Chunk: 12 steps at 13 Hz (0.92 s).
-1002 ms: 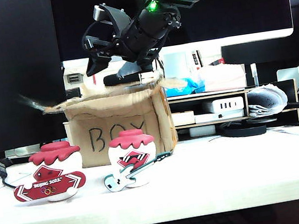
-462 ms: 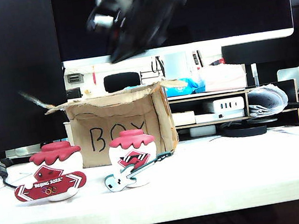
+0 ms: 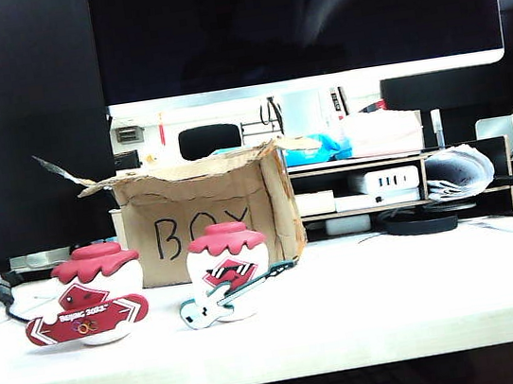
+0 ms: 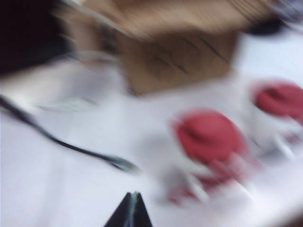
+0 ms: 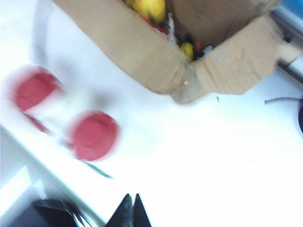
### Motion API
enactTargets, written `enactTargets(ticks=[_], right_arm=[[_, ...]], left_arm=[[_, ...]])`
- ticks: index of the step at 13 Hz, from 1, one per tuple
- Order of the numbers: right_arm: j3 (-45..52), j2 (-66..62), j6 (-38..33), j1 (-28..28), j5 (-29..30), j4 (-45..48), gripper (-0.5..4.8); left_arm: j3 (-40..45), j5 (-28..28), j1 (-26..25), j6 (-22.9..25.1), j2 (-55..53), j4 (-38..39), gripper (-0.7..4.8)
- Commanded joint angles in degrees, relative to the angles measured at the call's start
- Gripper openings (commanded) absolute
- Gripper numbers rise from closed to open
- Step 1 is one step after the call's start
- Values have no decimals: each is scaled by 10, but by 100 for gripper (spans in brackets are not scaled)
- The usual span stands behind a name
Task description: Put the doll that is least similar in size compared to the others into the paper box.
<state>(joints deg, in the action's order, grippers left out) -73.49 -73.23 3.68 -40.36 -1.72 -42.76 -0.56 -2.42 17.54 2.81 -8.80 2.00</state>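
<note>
So only the right arm shows in the exterior view, as a faint blur at the top. The right gripper (image 5: 130, 210) has its tips nearly together, with nothing visible between them, above the table (image 3: 424, 293) near the paper box (image 3: 202, 214). The left gripper (image 4: 132, 212) also looks pinched closed and empty, over the bare table beside the snowboard doll (image 3: 98, 291).

We can't find the doll on the table. The right wrist view shows red-and-yellow bits (image 5: 158, 21) down inside the box, which may be it, but that view is too smeared to say for sure.

What worries us is that both wrist views are blurred, so the arms seem to be swinging. A low pass could catch the box's ragged flap and drag the box, or tip the guitar doll (image 3: 230, 272) standing just in front of it. And if those bits aren't the doll, we'd be calling it done too soon.
</note>
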Motion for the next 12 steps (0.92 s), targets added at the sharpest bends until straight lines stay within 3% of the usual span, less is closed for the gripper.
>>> enactTargets(ticks=[1, 4, 8, 10, 12], right_arm=[[78, 126, -63, -63, -17, 10, -2], [136, 249, -131, -199, -150, 6, -2], [197, 367, -219, -409, -346, 9, -2], [212, 384, -219, -447, -355, 8, -1], [212, 384, -219, -447, -356, 8, -1]], left_arm=[[-1, -3, -62, 0, 60, -8, -5], [-1, -2, -123, 0, 86, -8, -5], [-1, -2, -138, 0, 86, -8, -5], [-1, -2, -137, 0, 86, -8, -5], [-1, -2, -137, 0, 86, -8, -5]])
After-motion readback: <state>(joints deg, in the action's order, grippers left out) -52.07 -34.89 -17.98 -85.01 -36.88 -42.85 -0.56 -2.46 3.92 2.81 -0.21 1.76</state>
